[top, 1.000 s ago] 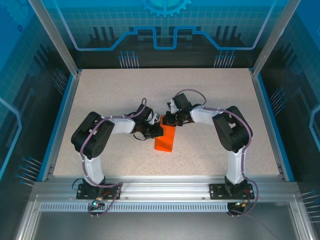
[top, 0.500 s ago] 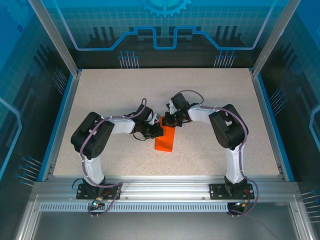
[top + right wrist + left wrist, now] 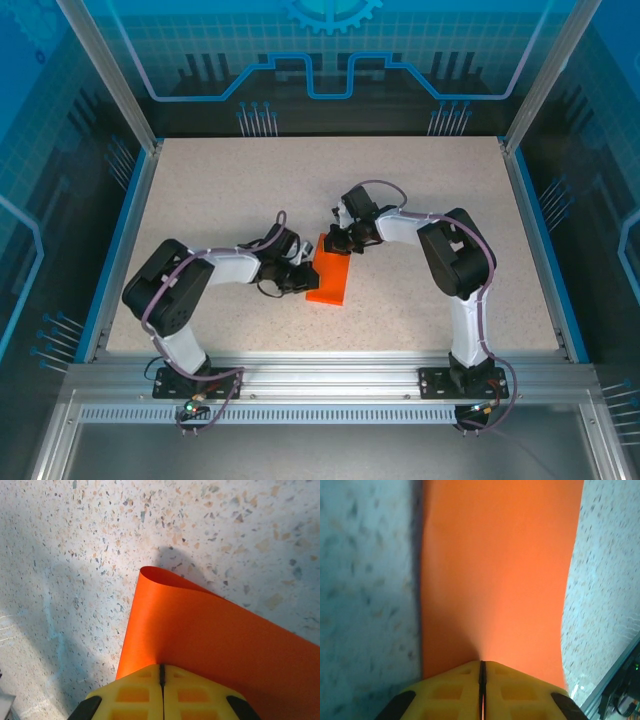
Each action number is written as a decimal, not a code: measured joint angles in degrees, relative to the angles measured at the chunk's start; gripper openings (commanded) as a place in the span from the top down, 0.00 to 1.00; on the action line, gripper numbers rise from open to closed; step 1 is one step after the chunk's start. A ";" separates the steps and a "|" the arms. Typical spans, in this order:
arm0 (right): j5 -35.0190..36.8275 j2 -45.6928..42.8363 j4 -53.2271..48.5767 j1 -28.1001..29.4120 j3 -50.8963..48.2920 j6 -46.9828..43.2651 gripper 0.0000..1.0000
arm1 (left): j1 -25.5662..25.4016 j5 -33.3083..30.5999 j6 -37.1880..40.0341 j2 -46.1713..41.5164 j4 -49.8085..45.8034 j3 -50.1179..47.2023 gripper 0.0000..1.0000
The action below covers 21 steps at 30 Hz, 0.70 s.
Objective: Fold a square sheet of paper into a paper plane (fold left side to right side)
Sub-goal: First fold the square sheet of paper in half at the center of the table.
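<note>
- The left gripper (image 3: 299,279) has its jaws slightly open, low at the left edge of the square sheet of paper (image 3: 330,281).
- The sheet, folded into a narrow orange strip, lies mid-table (image 3: 220,200) between both grippers.
- The right gripper (image 3: 340,244) is clamped on the sheet's far end, beside a curled fold.

- Wide bare counter (image 3: 220,180) toward the far edge and out to both sides, open for passage.
- Crowded in the middle: left tool (image 3: 303,282), slightly open, and right tool (image 3: 340,243), closed, low at the orange paper (image 3: 330,285).
- Blocked on either flank of the paper by the bent left arm (image 3: 165,295) and right arm (image 3: 455,260).
- Open strip of counter between the paper and the near metal rail (image 3: 320,375).
- Hemmed in by a raised blue rim (image 3: 122,240) and slanted metal posts (image 3: 108,75) at the far corners.
</note>
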 measured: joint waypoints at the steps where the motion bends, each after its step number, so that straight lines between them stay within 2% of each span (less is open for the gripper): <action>1: 0.00 0.00 -0.02 0.00 0.02 0.00 0.94 | -0.13 -0.04 0.00 -0.70 -0.39 -0.68 0.89; 13: -0.09 0.15 -0.13 -0.02 0.15 -0.07 0.94 | -1.20 -0.74 -0.90 -8.48 -9.22 -5.55 0.87; 21: -0.07 0.15 0.17 -0.02 0.15 -0.66 0.94 | -0.46 -1.81 -0.79 -11.52 -14.34 1.97 0.82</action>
